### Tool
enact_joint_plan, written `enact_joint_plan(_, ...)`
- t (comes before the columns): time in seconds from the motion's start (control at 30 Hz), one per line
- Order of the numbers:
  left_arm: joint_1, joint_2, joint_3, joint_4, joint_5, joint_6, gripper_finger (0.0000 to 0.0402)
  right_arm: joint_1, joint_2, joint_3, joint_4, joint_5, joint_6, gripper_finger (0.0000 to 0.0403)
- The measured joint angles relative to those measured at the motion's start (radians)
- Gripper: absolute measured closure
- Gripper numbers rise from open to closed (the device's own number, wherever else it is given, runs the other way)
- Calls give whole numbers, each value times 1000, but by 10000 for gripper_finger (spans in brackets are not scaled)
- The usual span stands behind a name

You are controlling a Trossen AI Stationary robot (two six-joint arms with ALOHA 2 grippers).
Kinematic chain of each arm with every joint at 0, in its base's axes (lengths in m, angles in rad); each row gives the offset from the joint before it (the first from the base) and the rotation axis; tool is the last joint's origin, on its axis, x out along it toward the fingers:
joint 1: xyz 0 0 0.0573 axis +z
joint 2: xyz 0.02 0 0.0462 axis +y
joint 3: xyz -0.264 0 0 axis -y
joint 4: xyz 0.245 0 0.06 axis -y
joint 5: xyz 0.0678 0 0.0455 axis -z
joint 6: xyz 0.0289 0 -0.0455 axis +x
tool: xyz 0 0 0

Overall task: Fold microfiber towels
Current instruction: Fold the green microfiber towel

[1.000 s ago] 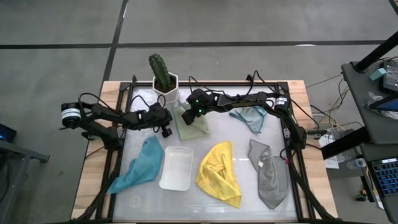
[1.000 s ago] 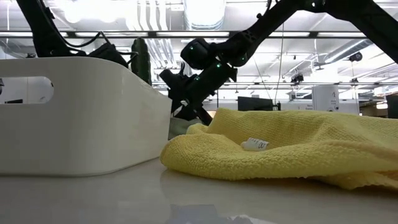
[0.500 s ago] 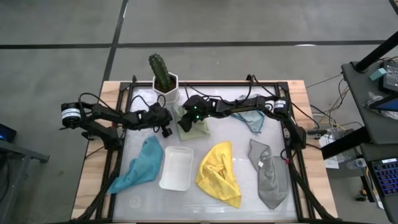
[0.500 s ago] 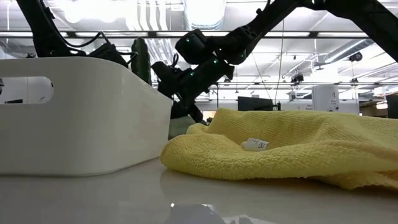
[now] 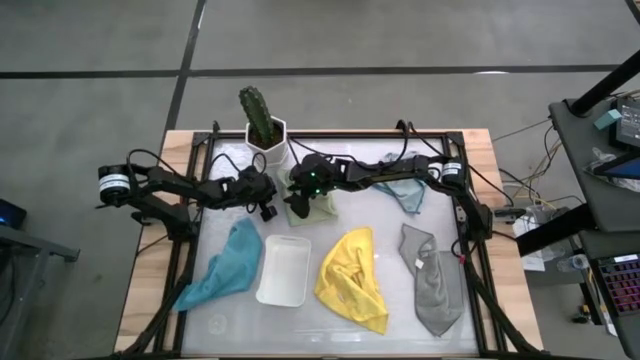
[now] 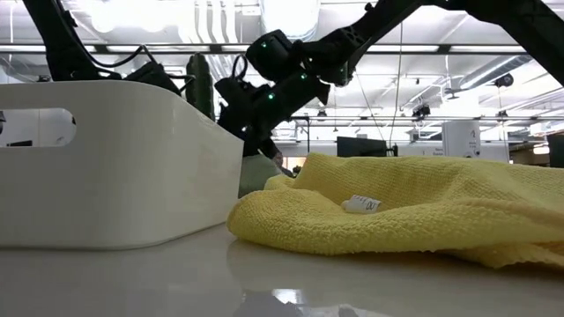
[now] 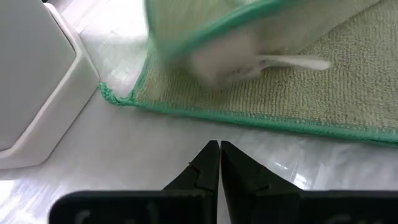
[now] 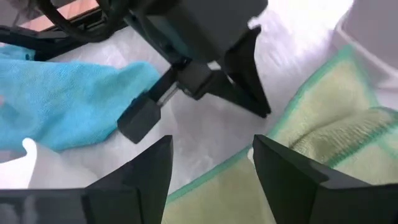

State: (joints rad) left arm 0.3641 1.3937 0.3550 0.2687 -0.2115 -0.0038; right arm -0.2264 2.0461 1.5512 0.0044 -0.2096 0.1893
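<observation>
Right under the right gripper (image 5: 300, 198), with fingers partly open: pale green towel (image 5: 312, 208), partly folded on the bench (image 5: 380, 300). Just beside it, left gripper (image 5: 268, 209), pressed together and holding nothing. Best to pinch one green edge (image 7: 249, 119), lift gently, lay it flat over the other, then line up corners.

The high view looks straight down from far above, taking in the whole table (image 5: 330, 325) and both arms. The low view sits at tabletop height, close behind the tray (image 6: 115, 167) and yellow towel (image 6: 414, 207), facing level into the room. Each wrist view looks past its own fingers, very near the green towel (image 7: 298, 81), which both share with the high view.
</observation>
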Motion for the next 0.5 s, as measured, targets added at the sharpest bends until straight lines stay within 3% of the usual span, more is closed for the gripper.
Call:
enact_joint_plan(0.37,0,0,0,-5,0,-17,400,2,-29,47,-18,-8,-130,192)
enact_joint_plan(0.5,0,0,-1,-26,0,-18,400,1,-94,47,-149,1,-205,193)
